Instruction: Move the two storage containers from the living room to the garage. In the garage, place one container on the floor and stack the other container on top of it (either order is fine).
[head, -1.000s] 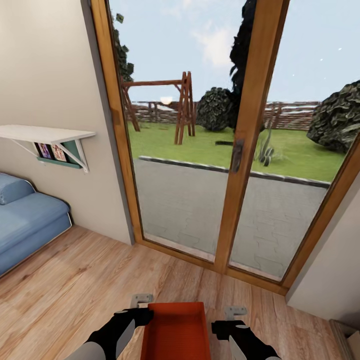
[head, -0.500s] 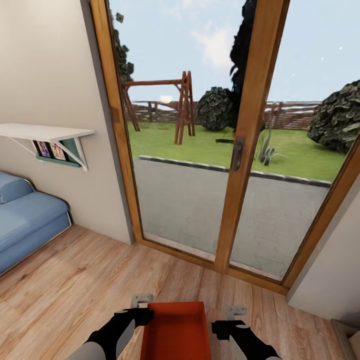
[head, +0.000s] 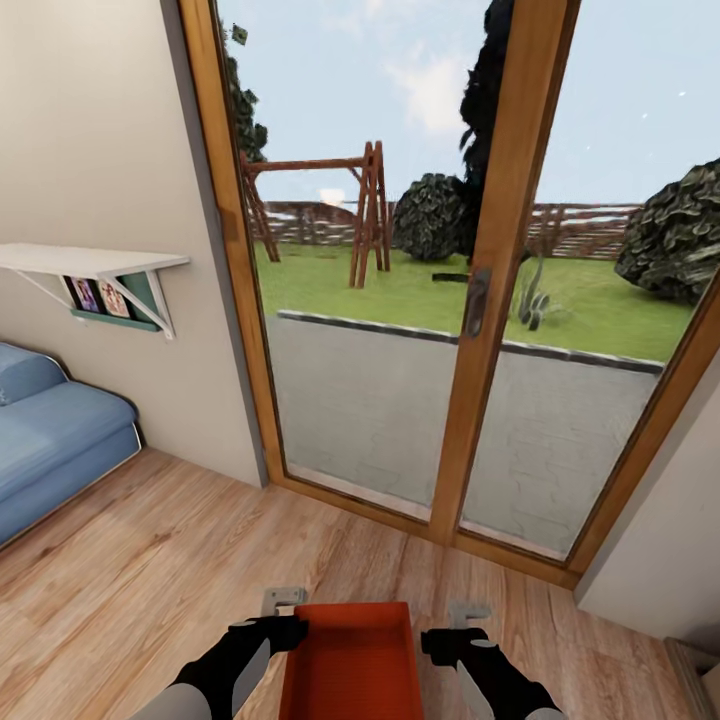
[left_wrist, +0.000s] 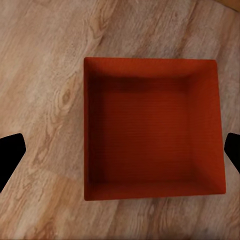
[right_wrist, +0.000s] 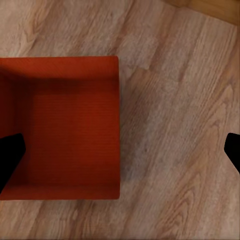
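One orange-red storage container (head: 350, 665) sits low in the head view, between my two arms, over the light wood plank floor (head: 150, 560) of the living room. My left gripper (head: 283, 600) hangs just off its left side and my right gripper (head: 467, 612) off its right side. Both wrist views look straight down on the open-top container (left_wrist: 152, 130), whose ribbed bottom (right_wrist: 70, 130) is empty. The black fingertips (left_wrist: 10, 155) of the left gripper and those (right_wrist: 10, 157) of the right stand wide apart, so both are open. Nothing is between them. Whether the bin rests on the floor I cannot tell.
Wood-framed glass doors (head: 490, 300) stand straight ahead, with a handle (head: 476, 300) on the middle post and a garden beyond. A blue sofa (head: 50, 450) and a white wall shelf (head: 90, 265) are at the left. A wall corner (head: 660, 560) closes the right.
The whole view has shifted a little. My right gripper has edged slightly inward toward the container. The left arm and the container look unchanged.
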